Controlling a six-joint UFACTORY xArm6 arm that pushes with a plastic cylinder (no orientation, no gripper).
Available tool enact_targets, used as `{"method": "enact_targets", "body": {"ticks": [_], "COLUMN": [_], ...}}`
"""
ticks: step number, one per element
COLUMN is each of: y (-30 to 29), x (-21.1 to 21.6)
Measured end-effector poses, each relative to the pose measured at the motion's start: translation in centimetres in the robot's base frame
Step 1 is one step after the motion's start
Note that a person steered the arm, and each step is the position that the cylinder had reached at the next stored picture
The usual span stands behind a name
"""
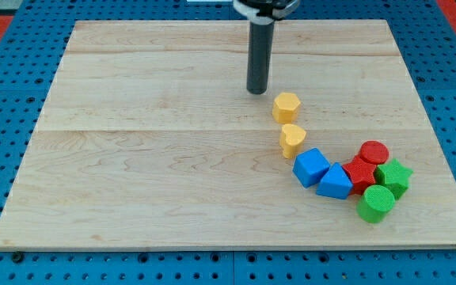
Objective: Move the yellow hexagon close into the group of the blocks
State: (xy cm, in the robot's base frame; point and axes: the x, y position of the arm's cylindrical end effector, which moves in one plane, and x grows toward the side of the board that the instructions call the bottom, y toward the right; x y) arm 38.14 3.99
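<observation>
Your rod ends in my tip [257, 92], which rests on the wooden board [133, 158] holding nothing; it has no jaws, it can only push. The yellow hexagon [286, 105] lies just to the view's lower right of the tip, near it but apart by a narrow gap. Beyond the hexagon, toward the view's bottom, sits the yellow heart [292, 139], close to the hexagon, and past that the group: a blue cube [311, 167], a blue wedge-like block [336, 182], a red block [359, 173], a red cylinder [374, 152], a green star [393, 177] and a green cylinder [376, 203]. So you'd likely push toward the view's lower right, with the tip already behind the hexagon. The heart stands in that path and may be shoved along. There's open board on the view's left, less toward the right edge.
</observation>
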Motion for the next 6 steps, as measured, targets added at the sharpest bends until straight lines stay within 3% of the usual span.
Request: {"method": "enact_targets", "body": {"ticks": [1,2,3,4,5,6], "y": [8.5,8.7,13.1,13.1,13.4,12.7], "x": [2.5,-1.8,-0.9,5.4,8.2,3.4]}}
